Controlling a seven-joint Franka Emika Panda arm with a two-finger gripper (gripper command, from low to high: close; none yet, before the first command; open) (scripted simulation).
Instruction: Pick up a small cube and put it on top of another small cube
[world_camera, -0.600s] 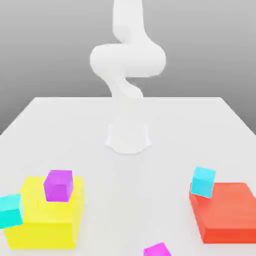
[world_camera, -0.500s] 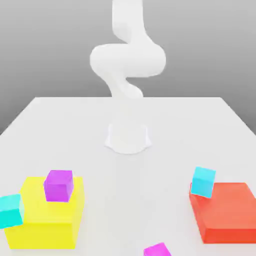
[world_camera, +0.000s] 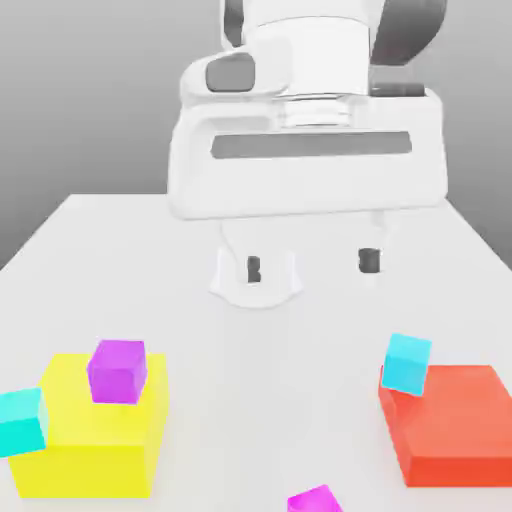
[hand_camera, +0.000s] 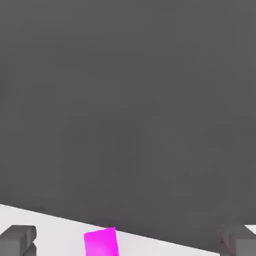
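My gripper (world_camera: 311, 264) hangs open high above the middle of the white table (world_camera: 250, 340), its two dark fingertips (world_camera: 253, 268) wide apart with nothing between them. A purple small cube (world_camera: 117, 370) rests on the yellow block (world_camera: 95, 440). One cyan small cube (world_camera: 22, 421) sits on top of that block's edge at the exterior view's left. Another cyan cube (world_camera: 407, 363) leans at the corner of the red block (world_camera: 455, 425). A magenta small cube (world_camera: 315, 499) lies at the table's near edge. In the hand view the magenta cube (hand_camera: 101, 242) shows between the fingers (hand_camera: 17, 240) of the gripper (hand_camera: 127, 241), far off.
The arm's white base (world_camera: 257, 280) stands at the middle of the table, behind the hand. The yellow and red blocks are large and flank the near half of the table, with bare surface between them.
The hand has swung into the foreground of the exterior view, where before only the upright arm showed. None of the cubes or blocks has moved.
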